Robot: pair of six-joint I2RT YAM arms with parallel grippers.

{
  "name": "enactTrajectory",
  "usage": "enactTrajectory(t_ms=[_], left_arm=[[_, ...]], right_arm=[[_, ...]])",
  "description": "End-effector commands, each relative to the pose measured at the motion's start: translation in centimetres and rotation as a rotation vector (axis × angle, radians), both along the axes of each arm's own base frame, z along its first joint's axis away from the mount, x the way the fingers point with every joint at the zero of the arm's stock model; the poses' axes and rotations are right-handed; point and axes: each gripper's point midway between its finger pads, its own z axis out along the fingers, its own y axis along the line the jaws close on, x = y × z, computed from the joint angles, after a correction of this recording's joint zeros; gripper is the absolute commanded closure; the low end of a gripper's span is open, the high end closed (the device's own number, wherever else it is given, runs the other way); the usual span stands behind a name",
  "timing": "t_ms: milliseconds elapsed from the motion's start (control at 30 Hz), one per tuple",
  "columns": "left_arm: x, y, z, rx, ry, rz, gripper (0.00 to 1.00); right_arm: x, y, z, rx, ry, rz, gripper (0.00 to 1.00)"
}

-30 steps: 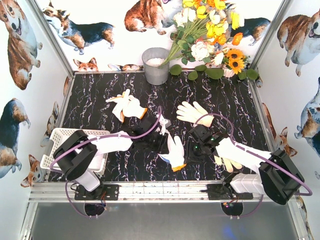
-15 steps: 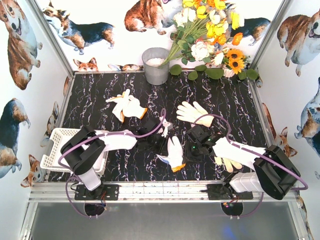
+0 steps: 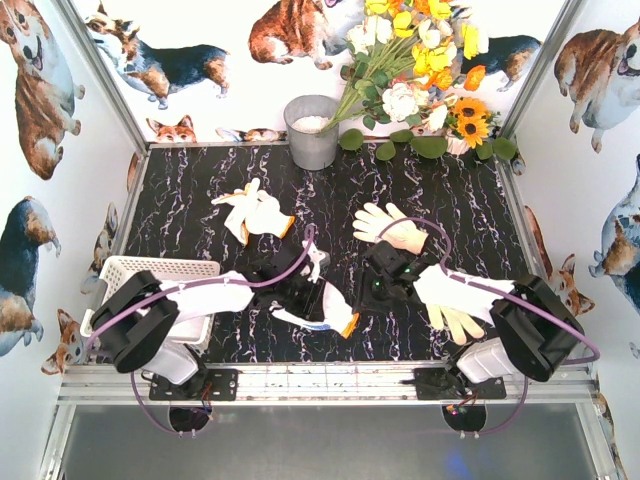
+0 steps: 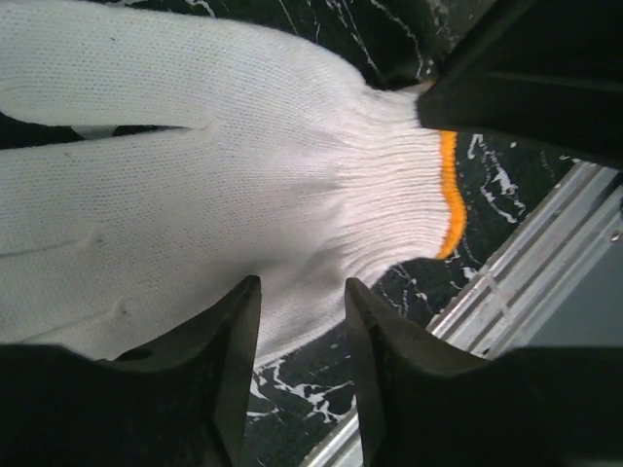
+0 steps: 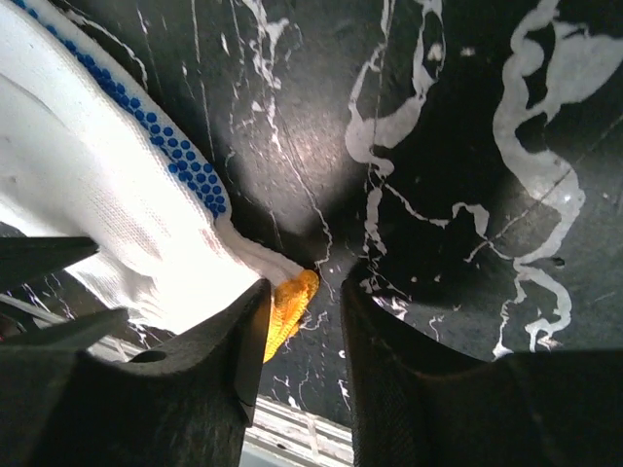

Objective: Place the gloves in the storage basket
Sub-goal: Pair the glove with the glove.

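While L arm half-covers basket, L pincer, R pincer part-spread by glove

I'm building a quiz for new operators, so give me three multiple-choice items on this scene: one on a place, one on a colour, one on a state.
1. Where does the storage basket sit?
A) back right, by the flowers
B) near left corner
C) dead centre

2. What colour edges the cuff of the glove in the left wrist view?
A) orange
B) green
C) blue

3. How does the grey bucket stand?
A) on its side
B) upside down
C) upright

Answers:
1 B, it lies at the near left edge in the top view.
2 A, an orange band rims the cuff.
3 C, its open mouth faces up.
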Motion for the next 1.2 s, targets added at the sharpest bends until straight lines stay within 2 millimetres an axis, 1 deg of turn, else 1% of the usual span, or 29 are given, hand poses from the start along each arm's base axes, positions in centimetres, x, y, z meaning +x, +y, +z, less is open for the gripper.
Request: enactTrajectory(t_ms=[0, 67, 100, 133, 167, 233, 400, 567, 633, 733, 933, 967, 1033, 1167], left_arm=[[0.9, -0.4, 2.8, -0.039, -0.07, 0.016, 0.6], [1.5, -0.8, 4.1, -0.057, -0.1, 0.022, 0.55], [1.5, -0.8, 4.2, -0.058, -0.102, 0.022, 0.54], [2.2, -1.6, 5.4, -0.086, -0.122, 0.02, 0.53], [2.3, -2.0, 5.7, -0.096, -0.12, 0.013, 0.53], [2.2, -2.6, 5.6, -0.11, -0.101, -0.004, 0.55], [1.5, -3.6, 4.5, -0.129, -0.041, -0.048, 0.64], [0.8, -3.8, 3.5, -0.134, 0.01, -0.069, 0.71], [0.5, -3.8, 2.9, -0.132, 0.029, -0.075, 0.73], [0.2, -3.5, 1.9, -0.114, 0.047, -0.078, 0.75], [-0.3, -2.6, 0.0, -0.063, 0.067, -0.076, 0.77], [-0.3, -2.4, -0.3, -0.053, 0.07, -0.074, 0.78], [-1.1, -1.3, -1.7, -0.013, 0.097, -0.07, 0.78], [-1.5, -0.6, -2.5, 0.012, 0.106, -0.061, 0.78]], right_arm=[[2.5, 0.9, 1.4, 0.002, -0.092, 0.0, 0.6], [2.5, 0.9, 2.1, 0.011, -0.105, 0.003, 0.56], [2.6, 0.8, 2.4, 0.013, -0.114, 0.002, 0.54], [2.5, 0.7, 2.7, 0.018, -0.121, 0.002, 0.53], [2.4, 0.6, 2.8, 0.022, -0.123, 0.003, 0.52], [2.3, 0.5, 2.9, 0.029, -0.123, 0.012, 0.5], [2.4, 1.3, 2.9, 0.127, -0.12, 0.024, 0.48], [3.2, 2.2, 3.3, 0.251, -0.132, 0.017, 0.46], [3.4, 2.5, 3.2, 0.284, -0.125, 0.018, 0.46], [3.5, 2.5, 2.6, 0.287, -0.116, 0.024, 0.46], [3.0, 2.1, 1.4, 0.271, -0.092, 0.03, 0.46], [2.8, 2.1, 1.2, 0.272, -0.086, 0.03, 0.46], [2.3, 2.1, 0.7, 0.277, -0.068, 0.036, 0.46], [1.2, 2.2, -0.2, 0.299, -0.022, 0.052, 0.48]])
